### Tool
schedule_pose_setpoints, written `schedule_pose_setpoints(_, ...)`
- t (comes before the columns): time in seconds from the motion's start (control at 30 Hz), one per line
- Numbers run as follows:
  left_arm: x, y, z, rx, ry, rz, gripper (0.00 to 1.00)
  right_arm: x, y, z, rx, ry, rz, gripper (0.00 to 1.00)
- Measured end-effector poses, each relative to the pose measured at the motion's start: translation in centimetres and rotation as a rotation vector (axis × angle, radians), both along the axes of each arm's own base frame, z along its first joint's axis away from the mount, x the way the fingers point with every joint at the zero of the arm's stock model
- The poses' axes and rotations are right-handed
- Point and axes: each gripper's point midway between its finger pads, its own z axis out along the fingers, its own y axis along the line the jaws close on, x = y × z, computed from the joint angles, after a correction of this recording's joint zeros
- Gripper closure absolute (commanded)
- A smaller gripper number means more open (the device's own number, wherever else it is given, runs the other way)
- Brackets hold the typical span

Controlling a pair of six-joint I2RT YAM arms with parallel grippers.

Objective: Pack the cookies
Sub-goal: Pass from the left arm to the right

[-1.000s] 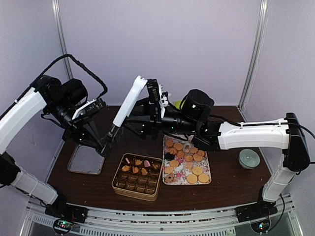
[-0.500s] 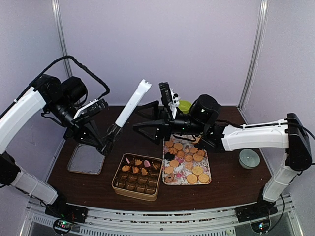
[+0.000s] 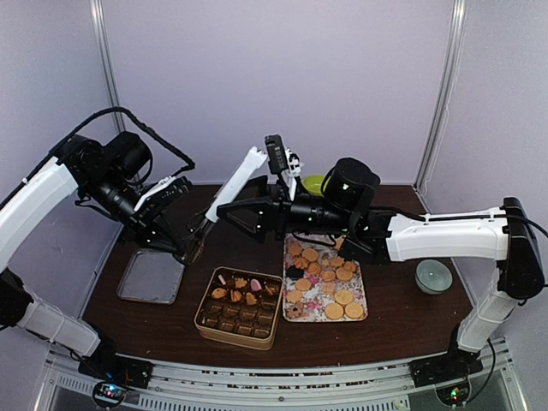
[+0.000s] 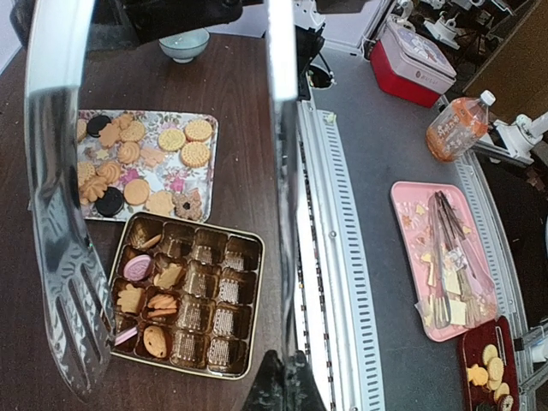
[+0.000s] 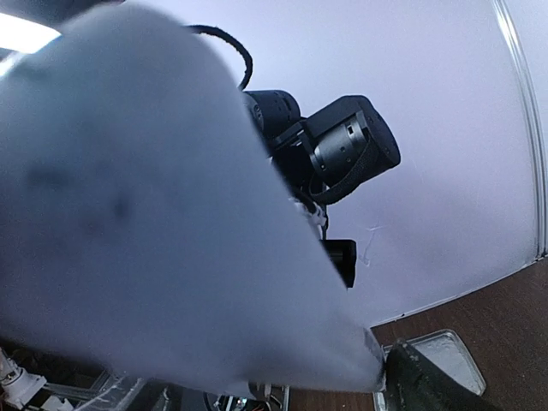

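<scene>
The cookies (image 3: 328,276) lie on a floral tray (image 3: 360,301) at the middle right, and several more sit in the plastic compartments of a gold box (image 3: 202,318). My left gripper (image 3: 190,248) is shut on one arm of long white tongs (image 3: 235,181), which slant up to the right above the table. In the left wrist view the tongs (image 4: 60,214) spread apart over the box (image 4: 257,291) and cookies (image 4: 195,154). My right gripper (image 3: 235,220) is open at the tongs' middle. The tongs (image 5: 171,223) fill the right wrist view, and one finger (image 5: 424,385) shows.
The box's metal lid (image 3: 150,276) lies flat at the left. A pale bowl (image 3: 433,276) stands at the right. A green object (image 3: 317,182) sits at the back behind the right arm. The table's front edge carries a slotted rail (image 4: 342,257).
The right gripper opened and drew right off the tongs, then came back left to them with its fingers spread. The left arm lowered and tilted the tongs slightly.
</scene>
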Motion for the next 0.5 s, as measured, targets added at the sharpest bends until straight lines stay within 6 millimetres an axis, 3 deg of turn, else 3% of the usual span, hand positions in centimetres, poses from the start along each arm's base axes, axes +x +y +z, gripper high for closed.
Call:
schedule_pose_setpoints(0.23, 0.0, 0.0, -0.1, -0.001, 0.001, -0.001, 1.00, 0.7, 0.5, 1.0, -0.001, 0.024, -0.061, 0.41)
schedule_pose_setpoints(0.5, -0.1, 0.0, -0.4, 0.006, 0.013, -0.001, 1.00, 1.3, 0.7, 0.5, -0.030, 0.034, -0.098, 0.45)
